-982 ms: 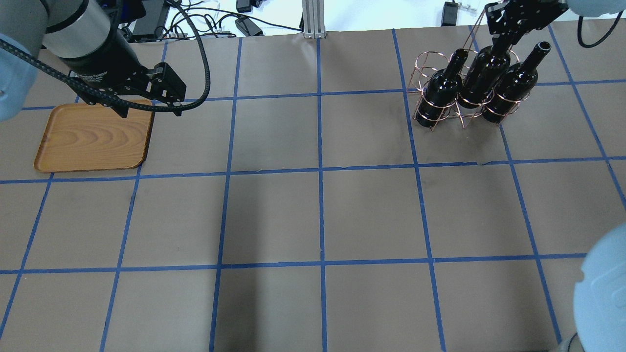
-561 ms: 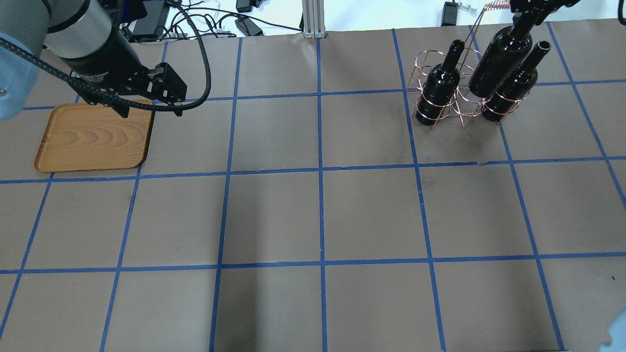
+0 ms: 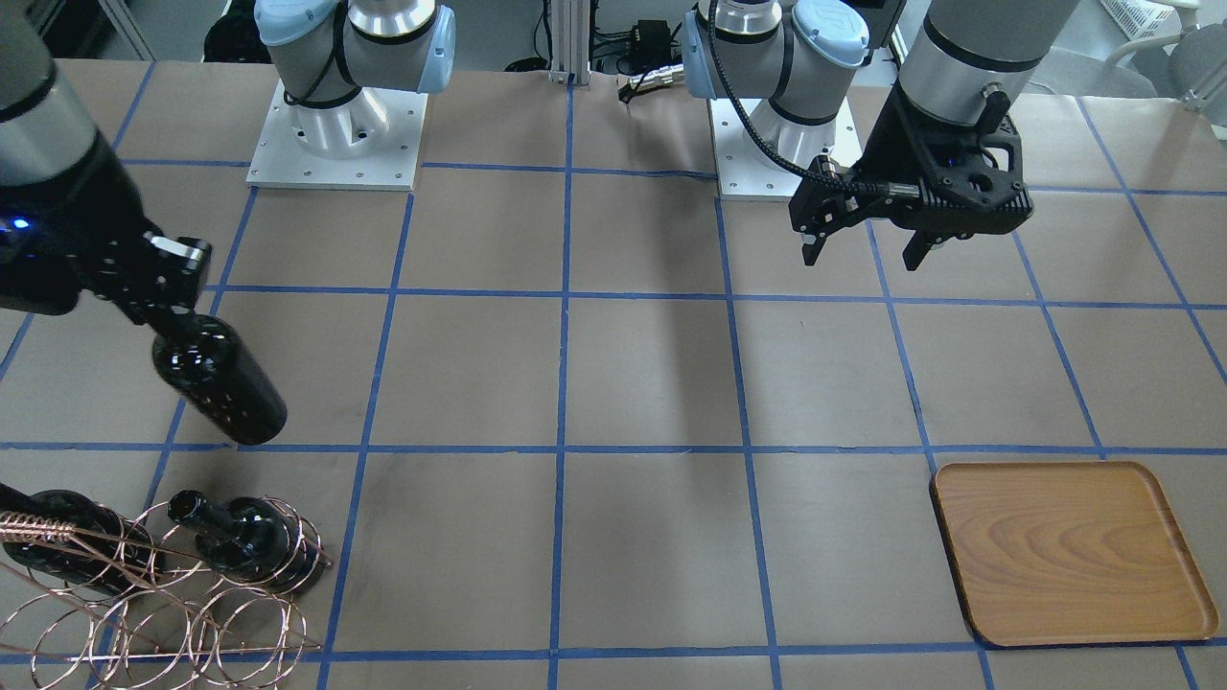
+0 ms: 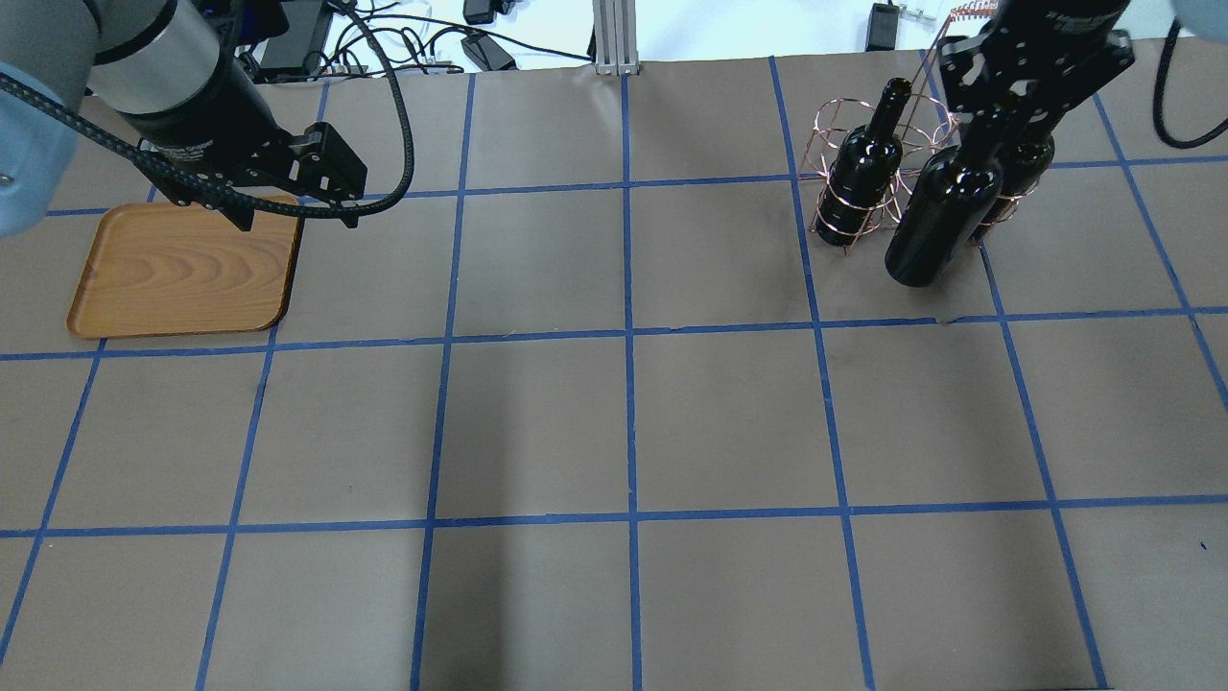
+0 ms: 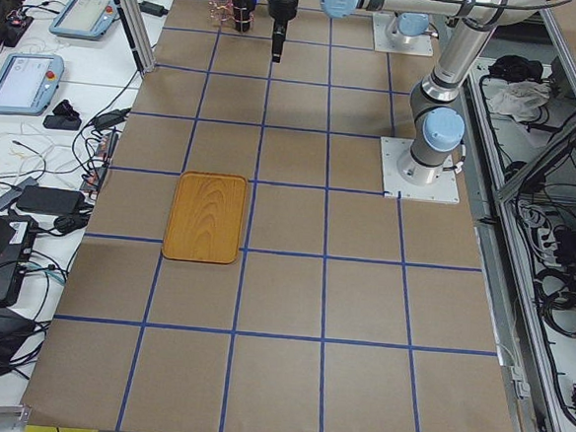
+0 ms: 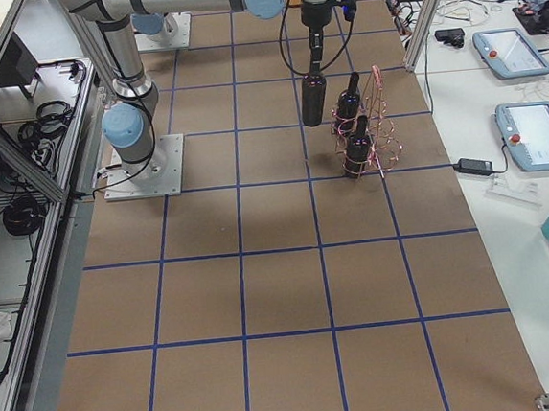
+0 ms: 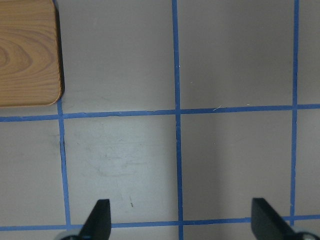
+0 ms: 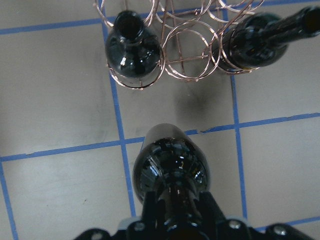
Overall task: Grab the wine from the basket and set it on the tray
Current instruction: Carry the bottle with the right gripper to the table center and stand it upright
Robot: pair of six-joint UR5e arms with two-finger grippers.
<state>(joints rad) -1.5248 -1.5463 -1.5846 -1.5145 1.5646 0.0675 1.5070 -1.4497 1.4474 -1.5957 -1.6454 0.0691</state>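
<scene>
Bright, even, diffuse light falls from above on the brown paper-covered table [image 4: 729,413] with its blue tape lines. Shadows are faint and soft-edged. In the overhead view a broad dim band runs from the centre toward 6 o'clock, and a similar band crosses the centre of the front-facing view. At 12 o'clock in the overhead view the white background is blown out.

Small white glints speckle the glossy near-black glass wine bottle [image 8: 171,167] in the right wrist view. In the left wrist view the black fingertips [image 7: 98,220] of the left gripper [image 7: 180,222] at 6 o'clock are blurred, while the orange-brown wooden tray [image 7: 27,50] at 10 o'clock shows crisp grain. Both side views render far things small, with little detail.
</scene>
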